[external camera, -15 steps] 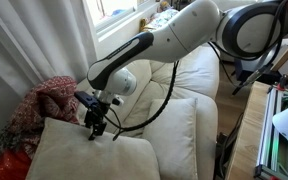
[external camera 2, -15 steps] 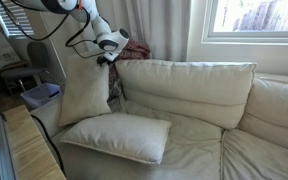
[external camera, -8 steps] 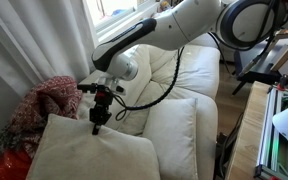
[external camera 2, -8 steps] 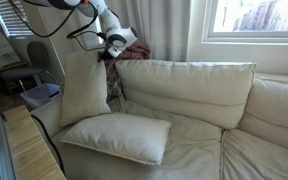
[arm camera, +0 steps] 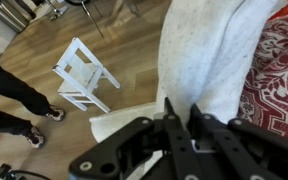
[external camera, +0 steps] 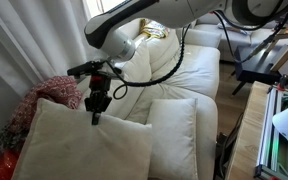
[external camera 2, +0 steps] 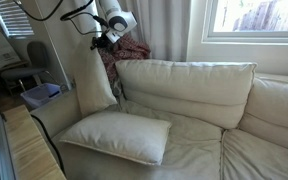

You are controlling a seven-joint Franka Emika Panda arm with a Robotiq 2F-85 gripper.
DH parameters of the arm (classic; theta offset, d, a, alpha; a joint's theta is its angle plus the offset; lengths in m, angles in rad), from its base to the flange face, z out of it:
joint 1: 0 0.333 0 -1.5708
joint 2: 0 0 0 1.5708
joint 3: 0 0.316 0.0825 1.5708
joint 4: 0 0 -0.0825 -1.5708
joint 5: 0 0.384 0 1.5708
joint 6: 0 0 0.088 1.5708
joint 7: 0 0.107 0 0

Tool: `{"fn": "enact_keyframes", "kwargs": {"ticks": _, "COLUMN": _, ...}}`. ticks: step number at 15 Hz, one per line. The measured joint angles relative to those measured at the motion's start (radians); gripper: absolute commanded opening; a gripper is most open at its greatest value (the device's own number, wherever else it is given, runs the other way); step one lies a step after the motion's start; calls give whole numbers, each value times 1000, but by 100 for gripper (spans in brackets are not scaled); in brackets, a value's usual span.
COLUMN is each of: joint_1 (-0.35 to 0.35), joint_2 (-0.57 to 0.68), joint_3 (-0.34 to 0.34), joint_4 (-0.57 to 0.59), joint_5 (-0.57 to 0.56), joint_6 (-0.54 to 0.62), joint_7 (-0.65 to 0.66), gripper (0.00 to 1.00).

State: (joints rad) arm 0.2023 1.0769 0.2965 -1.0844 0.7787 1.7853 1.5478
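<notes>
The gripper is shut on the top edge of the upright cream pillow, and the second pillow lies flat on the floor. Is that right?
Not quite. The second pillow lies flat on the seat of the sofa, not on the floor, as an exterior view shows. The rest holds: the gripper is shut on the top edge of the upright cream pillow.

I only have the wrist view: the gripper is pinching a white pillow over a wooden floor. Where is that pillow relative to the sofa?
Observer: The pillow hangs upright from the gripper at the arm end of the sofa.
Operator: Anything else on the seat?
Observer: Yes, a second pillow lies flat on the seat cushion beside it.
Operator: What's behind the sofa?
Observer: A window, with a curtain next to it.
</notes>
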Motion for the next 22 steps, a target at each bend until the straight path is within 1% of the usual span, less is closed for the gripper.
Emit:
{"fn": "enact_keyframes", "kwargs": {"ticks": 5, "joint_1": 4, "joint_2": -170, "joint_3": -18, "joint_4": -80, "joint_5": -111, "joint_6": -110, "joint_7": 55, "gripper": 3}}
{"fn": "enact_keyframes", "kwargs": {"ticks": 10, "joint_1": 10, "joint_2": -350, "joint_3": -78, "joint_4": -164, "joint_5": -179, "joint_6": -294, "joint_7": 111, "gripper": 3}}
{"fn": "enact_keyframes", "kwargs": {"ticks": 14, "joint_1": 18, "joint_2": -476, "joint_3": -124, "joint_4": -239, "joint_5": -238, "joint_6": -407, "joint_7": 213, "gripper": 3}}
{"fn": "enact_keyframes", "kwargs": {"ticks": 18, "joint_1": 30, "joint_2": -536, "joint_3": -156, "joint_4": -299, "joint_5": -317, "joint_6": -529, "joint_7": 319, "gripper": 3}}
{"fn": "enact_keyframes", "kwargs": {"ticks": 22, "joint_1": 42, "joint_2": -528, "joint_3": -181, "joint_4": -345, "joint_5": -413, "joint_6": -606, "joint_7": 340, "gripper": 3}}
